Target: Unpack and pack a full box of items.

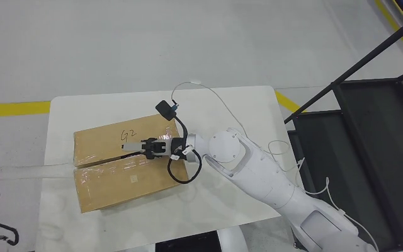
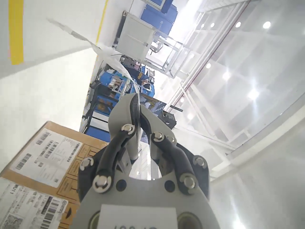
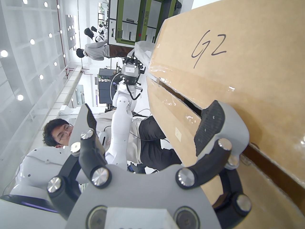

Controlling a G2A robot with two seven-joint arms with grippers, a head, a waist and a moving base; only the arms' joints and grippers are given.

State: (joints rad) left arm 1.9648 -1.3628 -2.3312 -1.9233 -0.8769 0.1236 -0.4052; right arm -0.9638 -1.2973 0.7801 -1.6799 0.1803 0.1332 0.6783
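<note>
On the white worktop [image 1: 239, 107] lies the closed brown cardboard box [image 1: 104, 189], not yet unpacked. The right end effector [image 3: 149, 107] is spread wide above its top flaps. One ribbed pad [image 3: 209, 125] sits at the centre seam [image 3: 176, 94], probably to steady the box. Off the box's end, the left end effector [image 2: 137, 107] is clenched on a translucent strip of packing tape [image 2: 107, 57] that stretches away from it, apparently to peel the seal free.

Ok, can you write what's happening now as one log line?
left pincer: shut on tape strip | right pincer: open, over seam of box | box: flaps down, on table
</note>
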